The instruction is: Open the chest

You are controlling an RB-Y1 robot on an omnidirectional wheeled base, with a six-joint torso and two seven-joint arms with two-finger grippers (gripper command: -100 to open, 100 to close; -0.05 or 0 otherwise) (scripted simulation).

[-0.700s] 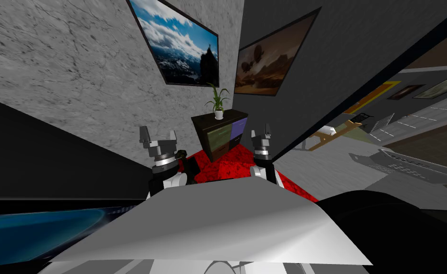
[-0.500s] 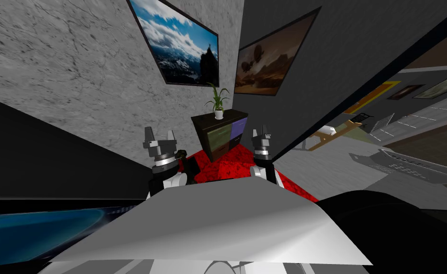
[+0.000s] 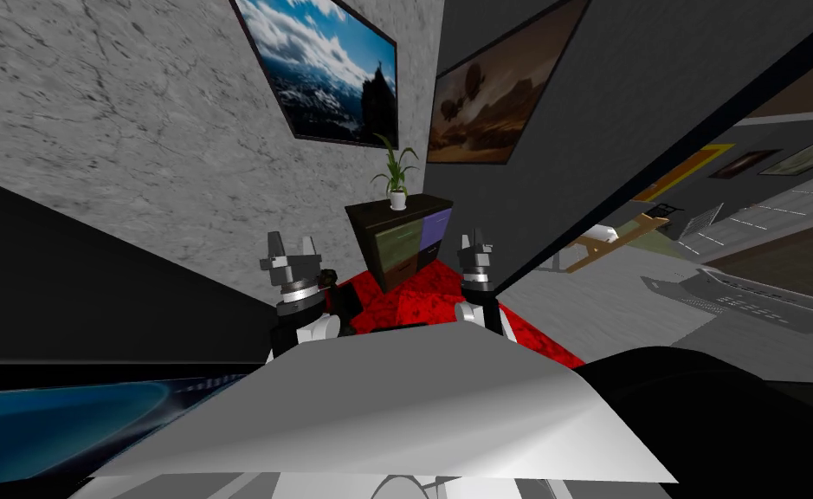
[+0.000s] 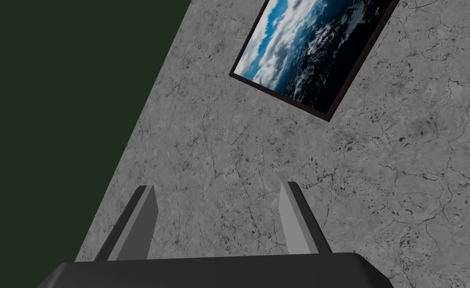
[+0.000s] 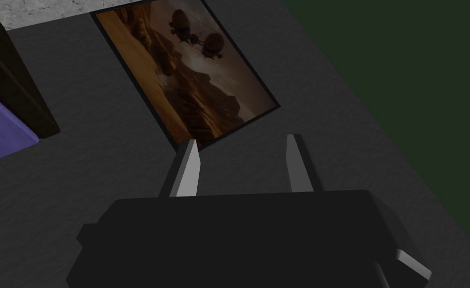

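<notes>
Two walls meet in a corner ahead, one light grey and cracked, one dark grey. Each wall has one picture: a blue sky picture [image 3: 326,74] on the light wall and a brown picture [image 3: 482,95] with two airships on the dark one. One dark chest [image 3: 403,244] stands in that corner, at the far edge of one red rug [image 3: 413,305]. Its front shows one green panel and one purple panel, and it looks closed. One small plant [image 3: 396,178] in a white pot sits on the chest's top. Two grippers are up, well apart from the chest. The left gripper [image 3: 291,249] has its two fingers spread wide, holding nothing. The right gripper [image 3: 474,243] is spread too, with nothing between its fingers.
</notes>
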